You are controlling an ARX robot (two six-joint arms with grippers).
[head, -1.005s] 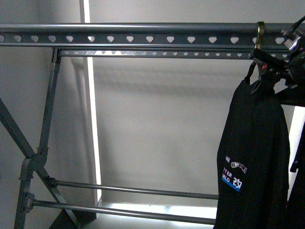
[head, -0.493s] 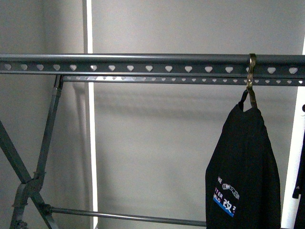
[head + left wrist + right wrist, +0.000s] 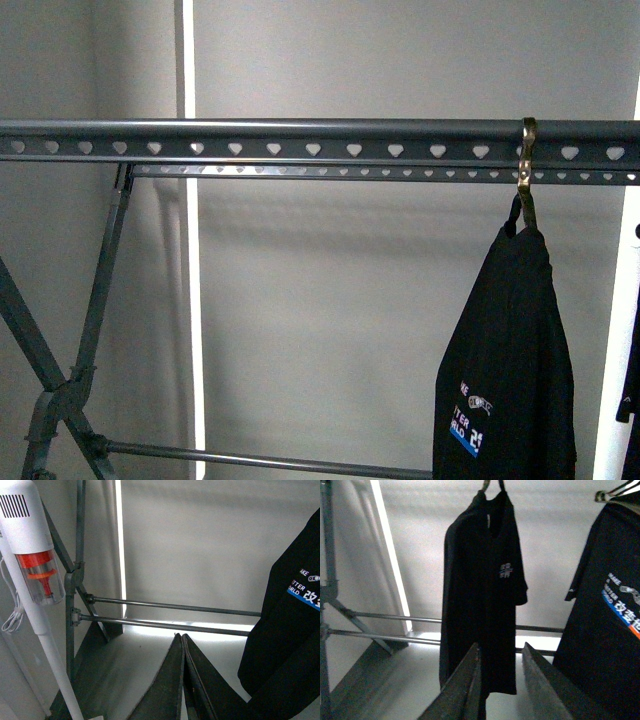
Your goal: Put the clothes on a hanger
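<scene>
Beyond the parted right pincer [image 3: 500, 680], the clothes [image 3: 482, 595], untouched.

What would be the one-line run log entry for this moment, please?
T-shirt: hanging by hook on rack rail | left gripper: shut, empty | right gripper: open, empty | second black garment: also hanging

A plain grey wall [image 3: 350, 300] fills the background, with a bright vertical light strip [image 3: 190, 300] at nine o'clock. A white-and-orange stick vacuum [image 3: 35, 570] leans nearby.
</scene>
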